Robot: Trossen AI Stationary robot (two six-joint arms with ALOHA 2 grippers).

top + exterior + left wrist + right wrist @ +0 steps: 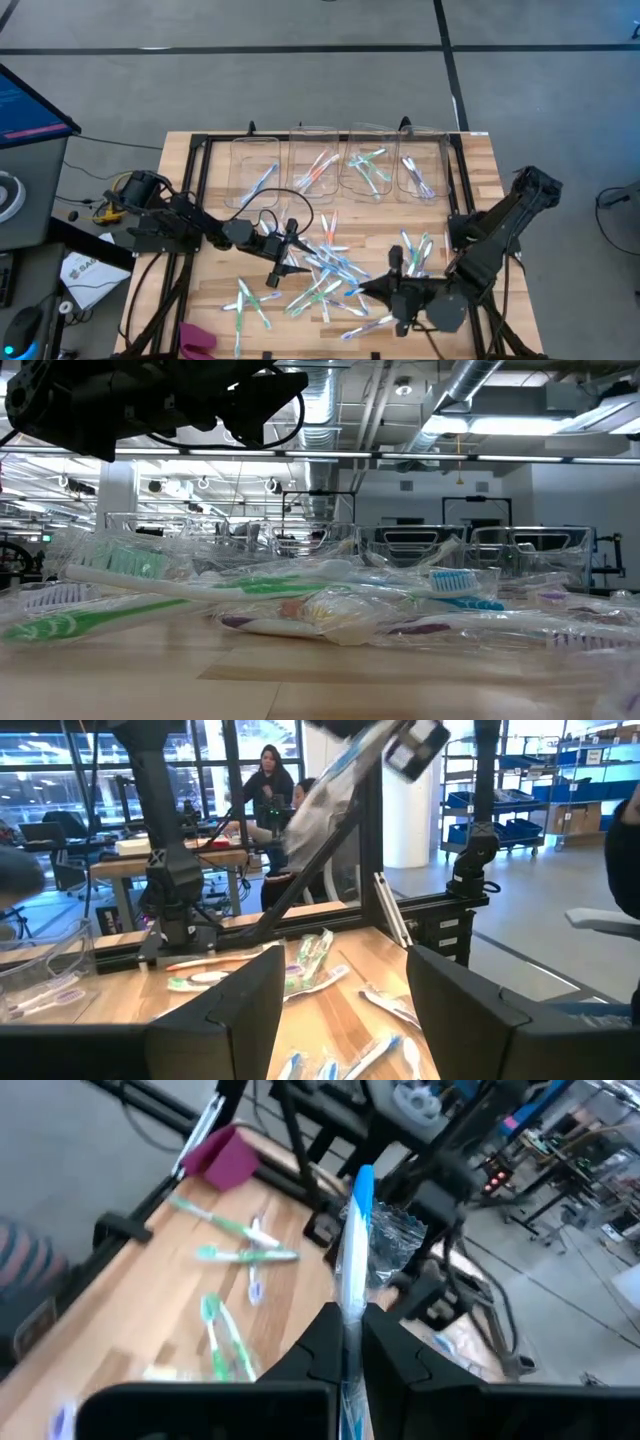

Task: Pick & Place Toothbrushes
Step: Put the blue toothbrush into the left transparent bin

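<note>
On the wooden desk (pixel 200 180) the toothbrushes (pixel 325 275) lie scattered in a loose heap, with more inside four clear bins (pixel 340 165) along the far edge. The right gripper (pixel 372 287) (fingers pinched tight) holds a blue-accented toothbrush (pixel 352 1260) above the heap. The left gripper (pixel 290 262) hovers nearby, fingers half open and empty.

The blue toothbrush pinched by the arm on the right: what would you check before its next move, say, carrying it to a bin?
1. Right end effector shut on the blue toothbrush: ok.
2. Brush lifted off the table: ok.
3. Only one brush held, clear wrapper clinging: ok.
4. Clear bins upright at the far edge: ok.
5. Left end effector open, over the loose toothbrushes: ok.
6. Which bin takes blue: cannot tell.
</note>
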